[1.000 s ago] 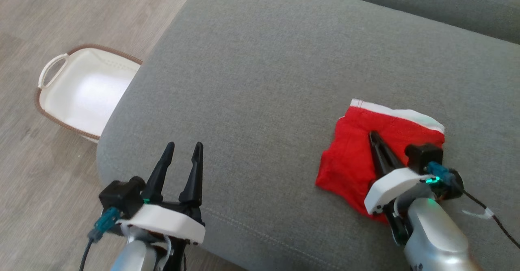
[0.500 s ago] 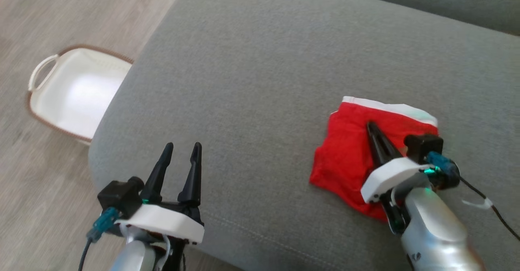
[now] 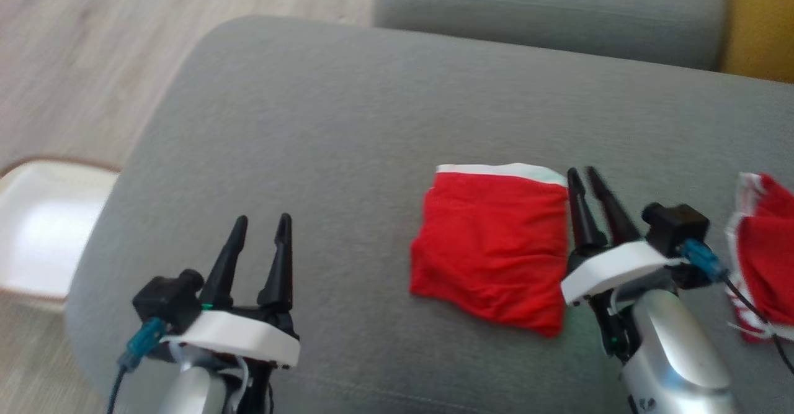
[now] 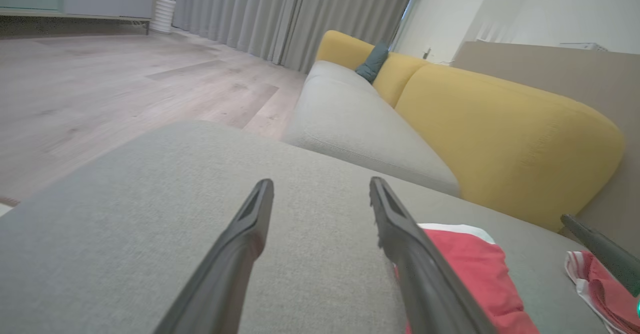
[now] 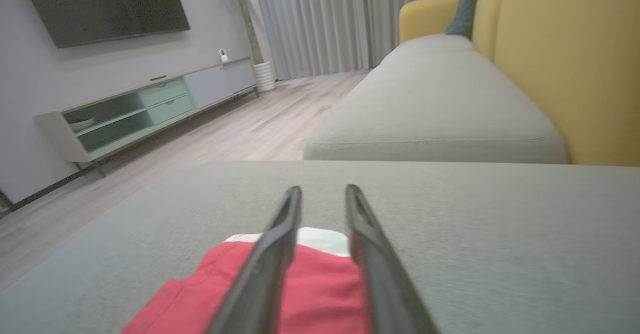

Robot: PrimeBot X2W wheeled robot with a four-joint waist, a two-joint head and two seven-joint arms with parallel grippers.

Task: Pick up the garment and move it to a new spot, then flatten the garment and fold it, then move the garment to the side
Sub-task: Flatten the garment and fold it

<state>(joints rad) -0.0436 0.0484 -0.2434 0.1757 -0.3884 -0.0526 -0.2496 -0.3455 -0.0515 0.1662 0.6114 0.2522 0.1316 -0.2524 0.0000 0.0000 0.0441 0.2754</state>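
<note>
Nearest the camera, the left gripper (image 3: 262, 218) hangs over the front left part of the grey seat cushion (image 3: 322, 128). Its fingers are spread wide, with nothing between them, and it is well apart from the cloth. The right gripper (image 3: 582, 171) is at the lower right. Its fingers are parted by a narrow gap and grasp nothing. From the head they stand just at the right edge of the garment (image 3: 490, 246). From the right wrist they reach out over the red cloth toward its white band. Whether the tips touch the fabric I cannot tell.

The garment is red and lies folded into a rough square on the seat cushion, right of its middle. Its white waistband runs along the far edge. To the right, past the right gripper, a second red garment (image 3: 763, 259) with white trim lies rumpled at the edge of the head view.

On the wooden floor (image 3: 80, 48) to the left, beside the cushion, sits a white basket (image 3: 37, 228) with a brown rim.

Farther off lies another grey cushion (image 3: 546, 10), with a yellow backrest (image 3: 757, 23) at its right. A teal pillow (image 4: 372, 63) leans on that backrest. Beyond are grey curtains (image 5: 340, 18), a low cabinet (image 5: 140, 108) and a dark screen (image 5: 100, 3) on the wall.
</note>
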